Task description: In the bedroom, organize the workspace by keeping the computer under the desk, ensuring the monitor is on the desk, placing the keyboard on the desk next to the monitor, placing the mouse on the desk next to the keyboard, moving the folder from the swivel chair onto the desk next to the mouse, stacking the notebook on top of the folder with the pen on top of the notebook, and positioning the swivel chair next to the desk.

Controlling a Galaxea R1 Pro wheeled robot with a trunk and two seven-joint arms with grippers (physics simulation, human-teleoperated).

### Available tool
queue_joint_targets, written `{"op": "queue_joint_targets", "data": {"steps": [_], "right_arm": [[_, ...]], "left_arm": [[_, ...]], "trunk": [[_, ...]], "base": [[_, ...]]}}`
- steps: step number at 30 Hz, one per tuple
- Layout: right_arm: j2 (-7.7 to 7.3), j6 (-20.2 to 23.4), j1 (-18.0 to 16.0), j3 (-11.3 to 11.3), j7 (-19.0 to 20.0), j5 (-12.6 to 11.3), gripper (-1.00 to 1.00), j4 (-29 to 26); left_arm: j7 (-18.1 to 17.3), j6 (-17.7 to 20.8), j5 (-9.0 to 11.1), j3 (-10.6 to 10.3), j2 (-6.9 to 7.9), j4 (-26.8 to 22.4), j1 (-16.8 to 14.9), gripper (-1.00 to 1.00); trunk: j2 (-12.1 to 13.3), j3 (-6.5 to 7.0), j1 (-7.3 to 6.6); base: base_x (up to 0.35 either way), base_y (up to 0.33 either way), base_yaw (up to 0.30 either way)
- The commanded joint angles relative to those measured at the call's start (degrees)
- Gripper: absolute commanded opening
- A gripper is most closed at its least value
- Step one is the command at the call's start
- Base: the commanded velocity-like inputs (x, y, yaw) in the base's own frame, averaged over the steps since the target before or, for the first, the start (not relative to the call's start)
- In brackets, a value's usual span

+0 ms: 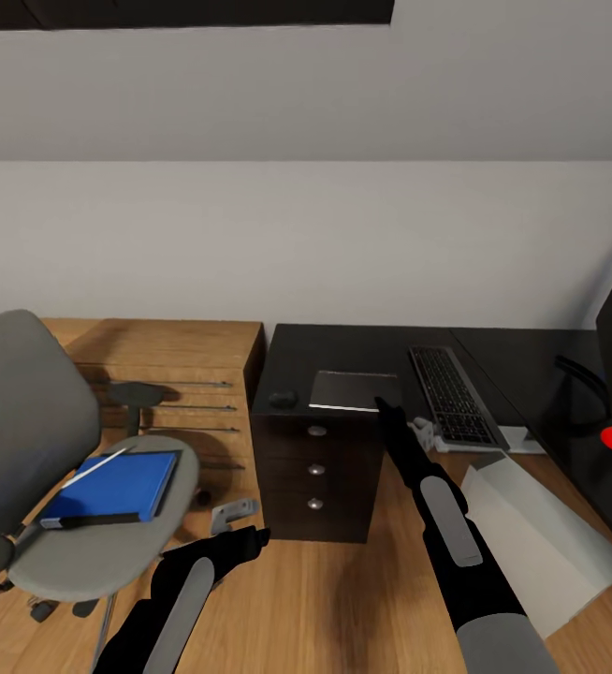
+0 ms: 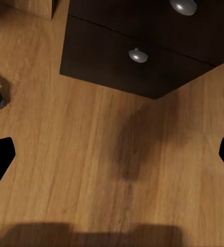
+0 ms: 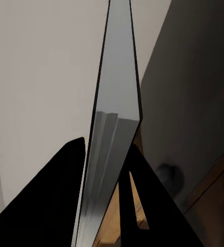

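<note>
Desk: glossy black top w/ mouse at near left corner, notebook beside it, keyboard to its right. Swivel chair seat carries blue folder, pen on top. Wood floor under both.

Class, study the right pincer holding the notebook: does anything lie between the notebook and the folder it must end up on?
Yes. The right pincer holds the notebook above the desk; the folder lies on the chair, beyond the desk's edge. The pen lies across the folder.
</note>
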Motion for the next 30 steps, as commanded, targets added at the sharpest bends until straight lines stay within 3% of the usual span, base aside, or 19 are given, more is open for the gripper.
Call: {"op": "queue_joint_targets", "data": {"steps": [1,12,18,30], "right_arm": [[0.02,0.22,-0.03,-0.06,0.14,-0.55,-1.0,-0.02],[-0.06,0.23,-0.03,-0.06,0.15,-0.55,-1.0,-0.02],[0.37,-1.71,0.01,0.17,0.26,1.02,-1.0,0.99],[0.14,0.18,0.06,-0.13,0.31,-0.83,-1.0,0.45]], "left_arm": [[0.56,0.11,0.6,-0.05,0.0,-0.06,-0.03,1.0],[0.55,0.14,0.6,-0.06,0.0,-0.05,-0.03,1.0],[0.38,0.11,0.62,-0.27,-0.27,0.36,-0.04,1.0],[0.63,0.03,0.58,-0.1,-0.61,0.73,-0.05,1.0]], "trunk": [[-0.44,-0.24,0.22],[-4.86,-2.21,2.64],[-4.84,-2.21,2.63],[-4.84,-2.21,2.63]], "base": [[0.0,0.0,0.0],[0.0,0.0,0.0],[0.0,0.0,0.0],[0.0,0.0,0.0]]}}
